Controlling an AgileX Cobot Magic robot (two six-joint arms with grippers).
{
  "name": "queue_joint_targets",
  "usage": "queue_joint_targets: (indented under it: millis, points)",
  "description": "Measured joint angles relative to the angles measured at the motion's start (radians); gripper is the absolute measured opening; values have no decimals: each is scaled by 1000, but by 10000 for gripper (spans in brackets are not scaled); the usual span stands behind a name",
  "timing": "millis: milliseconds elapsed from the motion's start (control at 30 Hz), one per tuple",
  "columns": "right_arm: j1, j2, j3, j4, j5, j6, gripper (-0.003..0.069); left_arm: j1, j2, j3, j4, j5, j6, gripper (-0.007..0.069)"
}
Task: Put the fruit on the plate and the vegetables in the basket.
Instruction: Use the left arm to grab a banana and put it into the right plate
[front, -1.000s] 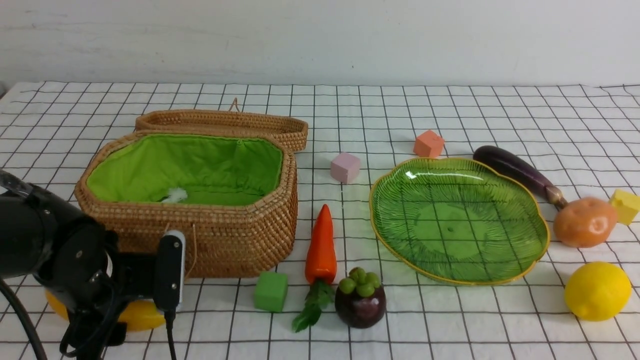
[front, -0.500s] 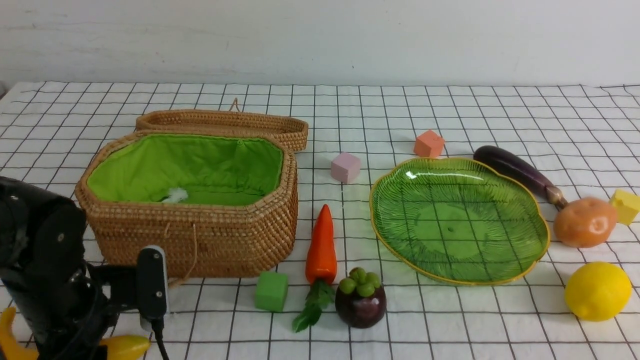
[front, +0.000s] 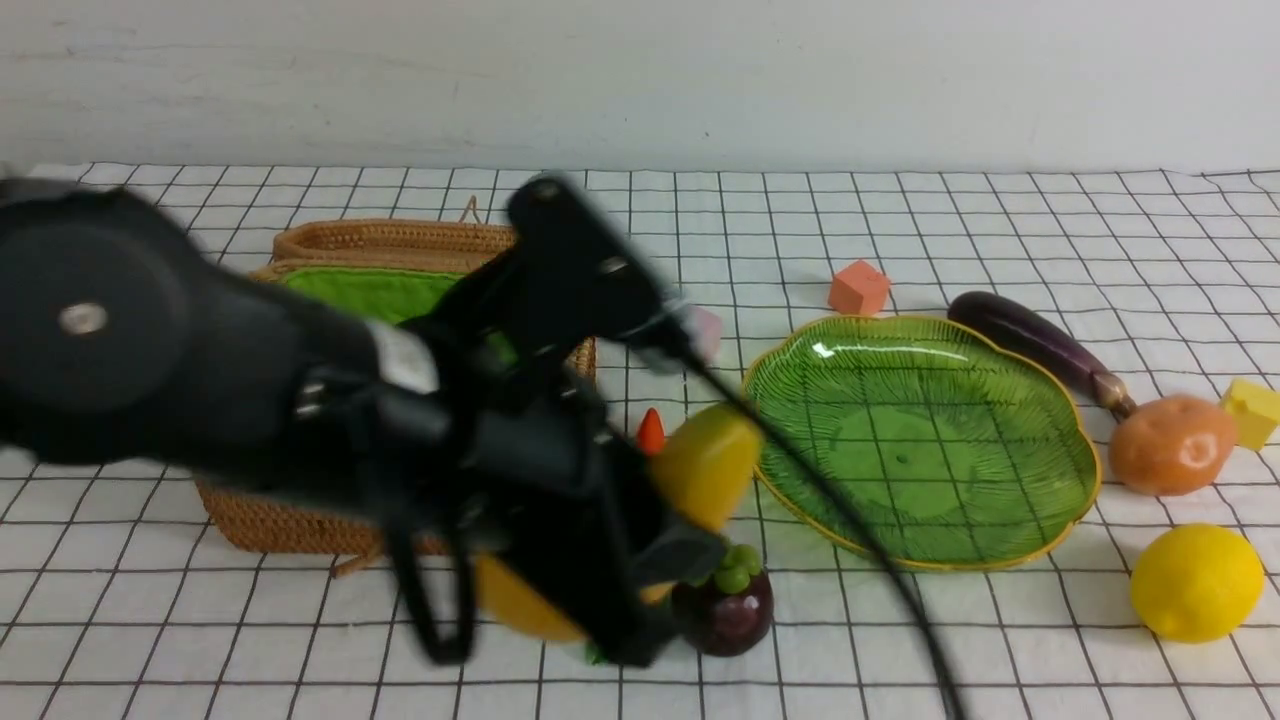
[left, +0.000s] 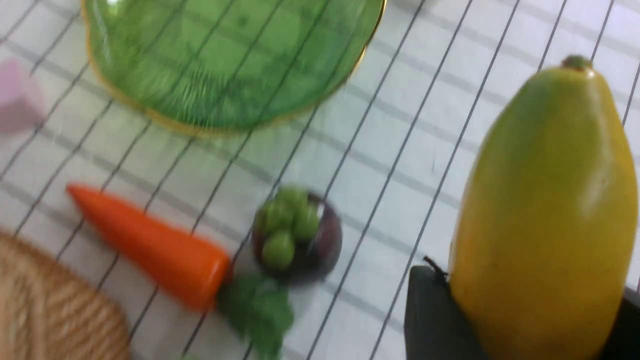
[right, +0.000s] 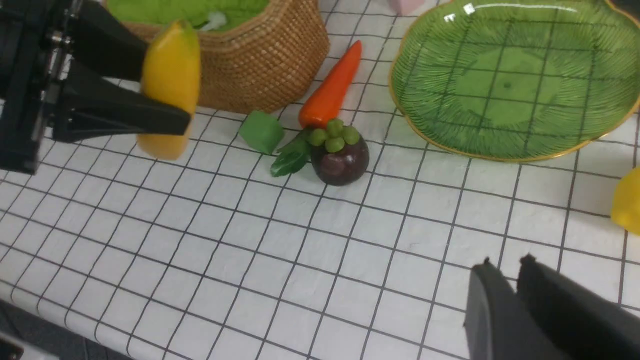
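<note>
While left gripper (right: 167, 92) clamps banana (left: 545, 200) aloft — right gripper (right: 505, 262) narrow, empty.

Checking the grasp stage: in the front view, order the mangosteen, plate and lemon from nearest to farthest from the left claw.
1. mangosteen, just beside the left claw
2. plate, to its right
3. lemon, far right, near front

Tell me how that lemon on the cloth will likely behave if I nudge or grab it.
The lemon looks nearly round and lies free on the flat cloth, so a sideways nudge would probably roll it. Its skin looks smooth and slightly glossy, so jaws may slip unless they close across its middle. Its clean, undented shape suggests it is rigid.
</note>
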Motion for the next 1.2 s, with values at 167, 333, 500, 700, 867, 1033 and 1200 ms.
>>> queue_joint_targets:
  millis: [167, 333, 500, 700, 867, 1033, 1200]
  points:
    - [0, 0, 0, -1, 17, 13, 104, -77, 323, -335, 88, -25, -37, 307]
    - [0, 0, 0, -1, 84, 18, 108, -80, 689, -765, 306, 90, -38, 307]
    - [0, 0, 0, -1, 116, 19, 109, -108, 960, -1089, 514, 200, -38, 307]
    - [0, 0, 0, -7, 142, 19, 115, -119, 1103, -1193, 518, 155, -40, 307]
    - [0, 0, 0, -12, 142, 14, 120, -106, 1126, -1193, 495, 114, -41, 307]
    - [0, 0, 0, -13, 142, -4, 123, -92, 1126, -1196, 465, 115, -41, 366]
    - [0, 0, 0, -15, 142, -4, 123, -89, 1094, -1196, 431, 194, -45, 605]
